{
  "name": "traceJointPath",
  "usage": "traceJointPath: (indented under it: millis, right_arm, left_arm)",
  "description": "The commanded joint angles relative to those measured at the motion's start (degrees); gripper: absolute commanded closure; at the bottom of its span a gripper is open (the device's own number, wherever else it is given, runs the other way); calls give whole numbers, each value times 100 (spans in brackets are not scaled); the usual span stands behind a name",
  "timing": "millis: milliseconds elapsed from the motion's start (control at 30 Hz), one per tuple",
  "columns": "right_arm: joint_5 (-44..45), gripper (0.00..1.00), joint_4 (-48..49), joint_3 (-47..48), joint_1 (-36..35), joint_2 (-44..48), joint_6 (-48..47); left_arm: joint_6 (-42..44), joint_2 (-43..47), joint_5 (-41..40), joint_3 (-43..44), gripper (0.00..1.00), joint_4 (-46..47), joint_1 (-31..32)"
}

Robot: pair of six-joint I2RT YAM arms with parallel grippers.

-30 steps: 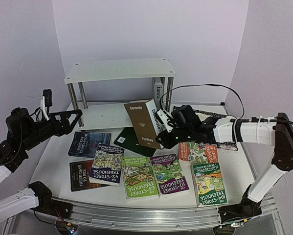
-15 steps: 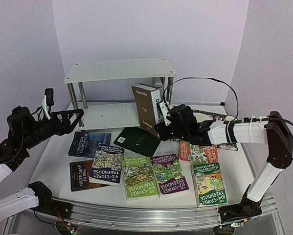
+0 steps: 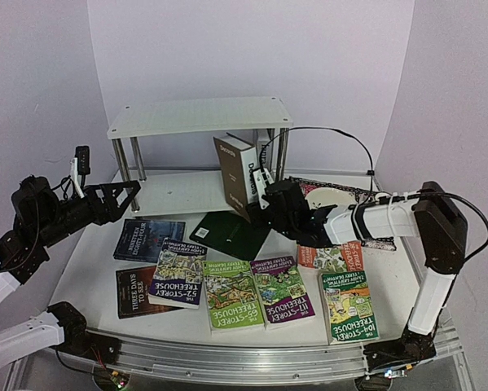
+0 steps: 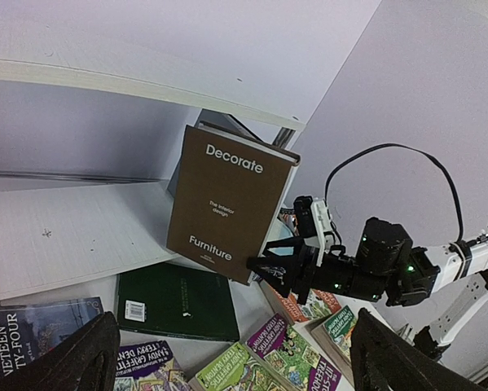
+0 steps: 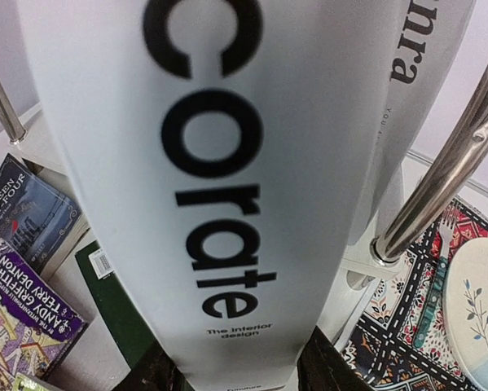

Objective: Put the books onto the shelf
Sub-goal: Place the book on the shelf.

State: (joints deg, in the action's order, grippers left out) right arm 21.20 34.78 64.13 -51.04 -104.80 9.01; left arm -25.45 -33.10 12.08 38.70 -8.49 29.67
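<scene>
Since a second ago the right gripper (image 3: 264,204), pinching the lower spine of Decorate (image 3: 234,167), has carried it rearward. It now stands slightly tilted at the front right of the shelf's (image 3: 199,116) lower board (near the grey book (image 3: 262,151)). Left gripper (image 3: 121,198) hangs spread wide by the left legs; other books (image 3: 231,293) lie flat in front.

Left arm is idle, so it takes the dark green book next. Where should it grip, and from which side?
I'd grip the dark green book by its left edge, bringing the open left gripper in low from the left. It lies flat and thin, so only an edge fits between fingers; that edge faces the Nineteen Eighty-Four book across a narrow gap, while the held Decorate book crowds its right.
</scene>
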Motion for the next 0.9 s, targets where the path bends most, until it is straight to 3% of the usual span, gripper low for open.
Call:
traceJointPath:
  millis: [0, 867]
  right_arm:
    - [564, 75, 708, 338, -38, -209, -3]
    - [2263, 76, 1170, 2284, -62, -2262, 481]
  left_arm:
    - [72, -10, 84, 287, 0, 252, -14]
    - [154, -319, 188, 424, 0, 243, -14]
